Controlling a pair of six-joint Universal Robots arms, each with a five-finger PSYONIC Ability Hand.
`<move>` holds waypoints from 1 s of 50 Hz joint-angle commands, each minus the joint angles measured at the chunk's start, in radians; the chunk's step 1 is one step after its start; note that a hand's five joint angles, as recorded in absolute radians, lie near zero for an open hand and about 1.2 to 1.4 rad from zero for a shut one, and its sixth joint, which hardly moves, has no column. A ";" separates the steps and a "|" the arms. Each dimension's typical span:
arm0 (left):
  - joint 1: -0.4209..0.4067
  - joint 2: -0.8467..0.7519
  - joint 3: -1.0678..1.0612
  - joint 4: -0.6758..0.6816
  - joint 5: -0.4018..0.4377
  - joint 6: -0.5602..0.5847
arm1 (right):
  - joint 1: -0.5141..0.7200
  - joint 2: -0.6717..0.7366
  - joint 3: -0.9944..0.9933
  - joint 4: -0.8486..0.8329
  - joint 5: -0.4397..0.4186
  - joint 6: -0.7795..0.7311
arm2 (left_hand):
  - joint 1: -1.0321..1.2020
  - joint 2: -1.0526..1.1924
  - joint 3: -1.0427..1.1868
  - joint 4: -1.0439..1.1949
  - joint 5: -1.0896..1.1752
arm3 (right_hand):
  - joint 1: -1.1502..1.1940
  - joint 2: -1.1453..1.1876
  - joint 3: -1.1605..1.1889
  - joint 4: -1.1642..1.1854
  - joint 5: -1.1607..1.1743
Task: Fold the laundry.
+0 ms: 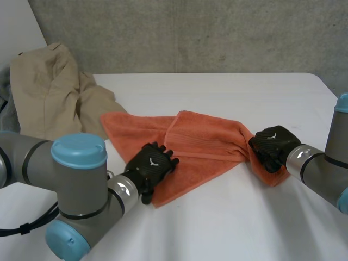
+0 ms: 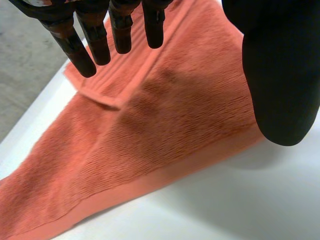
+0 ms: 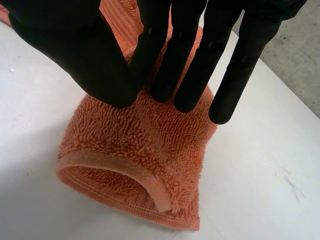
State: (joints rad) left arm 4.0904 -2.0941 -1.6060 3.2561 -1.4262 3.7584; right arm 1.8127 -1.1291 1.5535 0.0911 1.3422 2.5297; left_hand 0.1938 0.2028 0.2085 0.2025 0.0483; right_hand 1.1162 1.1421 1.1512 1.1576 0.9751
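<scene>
An orange towel (image 1: pixel 209 138) lies partly folded in the middle of the white table (image 1: pixel 234 217), with one flap turned over its top. My left hand (image 1: pixel 152 163) moves open over the towel's near left part. In the left wrist view its fingers (image 2: pixel 120 30) are straight, the thumb stands well apart, and the towel (image 2: pixel 165 125) spreads under the palm. My right hand (image 1: pixel 272 145) is at the towel's right end. In the right wrist view the thumb (image 3: pixel 90 55) and fingers pinch a bunched fold of the towel (image 3: pixel 135 145), whose hemmed edge curls below them.
A beige garment (image 1: pixel 49 92) lies crumpled at the table's back left, close to the towel's far left corner. A bit of grey cloth (image 1: pixel 4 92) shows at the left edge. A grey wall stands behind the table.
</scene>
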 commanded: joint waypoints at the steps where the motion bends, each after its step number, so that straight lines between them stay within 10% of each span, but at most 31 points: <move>1: -0.035 -0.040 0.024 -0.022 0.001 -0.003 | -0.007 -0.003 0.002 -0.011 0.000 0.011 | -0.019 -0.028 -0.034 -0.028 -0.048 | 0.239 0.213 0.204 0.197 0.205; 30: -0.015 -0.153 0.201 -0.004 -0.060 -0.012 | 0.014 0.002 0.014 -0.005 -0.008 0.004 | 0.319 0.310 0.304 0.310 0.290 | 0.256 0.230 0.221 0.215 0.223; 43: -0.010 -0.257 0.354 -0.071 -0.056 -0.017 | 0.000 -0.003 0.013 -0.005 -0.008 0.011 | 1.202 1.193 1.187 1.193 1.173 | 0.277 0.251 0.242 0.235 0.243; 50: 0.019 -0.239 0.394 -0.174 -0.048 -0.022 | -0.018 -0.017 0.011 -0.001 -0.017 0.020 | 1.203 1.193 1.188 1.194 1.173 | 0.280 0.254 0.245 0.239 0.247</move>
State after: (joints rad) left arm 4.0860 -2.3559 -1.2335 3.1559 -1.4762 3.7425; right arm 1.8088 -1.1349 1.5662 0.0869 1.3338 2.5402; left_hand 1.1290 1.1909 1.1811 1.1925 0.9701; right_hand 1.1215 1.1685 1.1866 1.1903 0.9989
